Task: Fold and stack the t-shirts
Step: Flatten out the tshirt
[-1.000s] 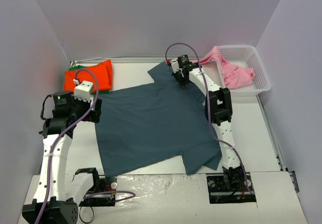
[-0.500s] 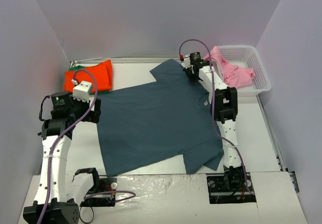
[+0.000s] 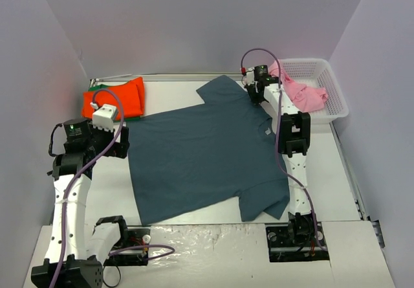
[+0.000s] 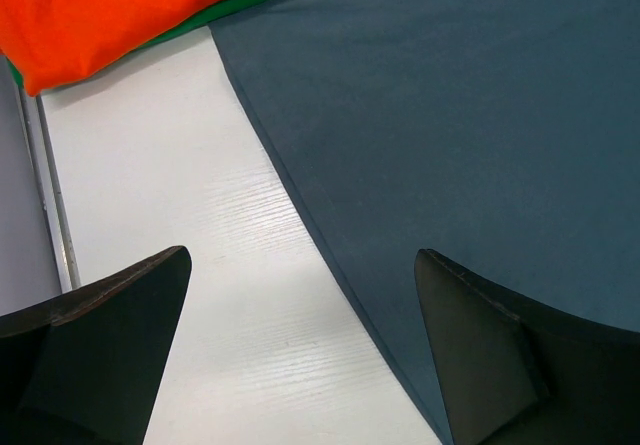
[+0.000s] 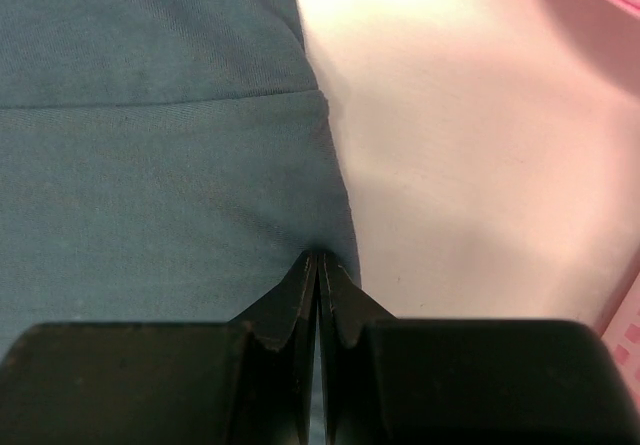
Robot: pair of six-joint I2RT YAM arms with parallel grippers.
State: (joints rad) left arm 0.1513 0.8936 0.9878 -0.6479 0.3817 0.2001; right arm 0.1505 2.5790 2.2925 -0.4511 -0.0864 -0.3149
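— Fingers [image 5: 290, 300] of your right gripper [image 5: 317, 265] are pressed tight together, and between them they pinch the edge of the dark slate-blue t-shirt [image 5: 150, 165] at its far sleeve, toward the far right of the tabletop [image 4: 180, 195].

— Yes, and your left gripper [image 4: 300, 365] stands wide with nothing in it. One finger is over bare tabletop, the other over the shirt's hem. Whether either finger touches down, you cannot tell.

— Where does your slate-blue shirt lie?

— Spread flat across the middle of the tabletop. Its collar points to the right edge and its hem to the left edge, and its other sleeve lies close to the near edge.

— And your other shirts?

— Your orange-red t-shirt [image 3: 113, 97] lies folded in the far left corner on the green t-shirt [image 4: 215, 15], of which only a strip shows. Your light pink t-shirt [image 3: 304, 97] hangs crumpled over the rim of the white lattice basket [image 3: 333, 90] in the far right corner.
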